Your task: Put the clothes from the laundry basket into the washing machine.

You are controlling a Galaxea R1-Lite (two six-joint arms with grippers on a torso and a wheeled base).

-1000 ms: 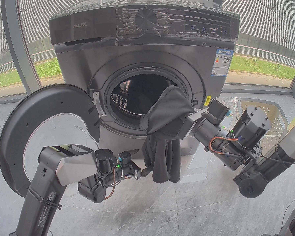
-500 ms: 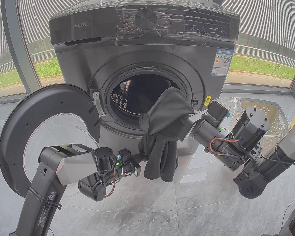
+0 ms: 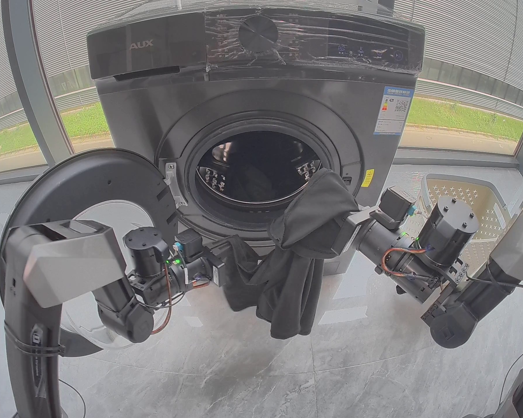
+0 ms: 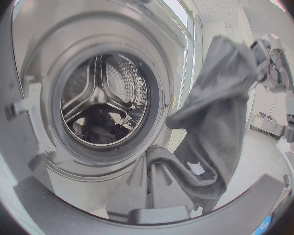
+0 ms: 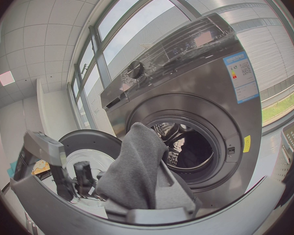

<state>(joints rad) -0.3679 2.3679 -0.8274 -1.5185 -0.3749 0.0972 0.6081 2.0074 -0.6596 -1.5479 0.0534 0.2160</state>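
Observation:
A dark grey garment (image 3: 296,262) hangs in front of the washing machine (image 3: 255,88), just below its round opening (image 3: 255,169). My right gripper (image 3: 338,229) is shut on the garment's top, and the cloth drapes over its fingers (image 5: 168,180). My left gripper (image 3: 224,262) is shut on the garment's lower edge (image 4: 173,170), stretching it out to the left. In the left wrist view the gripper (image 4: 149,172) pinches that fold, and dark clothes (image 4: 101,131) lie inside the drum. The cream laundry basket (image 3: 482,204) stands on the floor to the right.
The machine's round door (image 3: 81,204) stands swung open at the left, close behind my left arm. Grey tiled floor (image 3: 308,373) lies in front. Tall windows surround the machine.
My left gripper closed on the garment's hanging lower part and pulled it left and up. My right gripper drew slightly right and down, so the cloth's top sits lower on the opening's rim.

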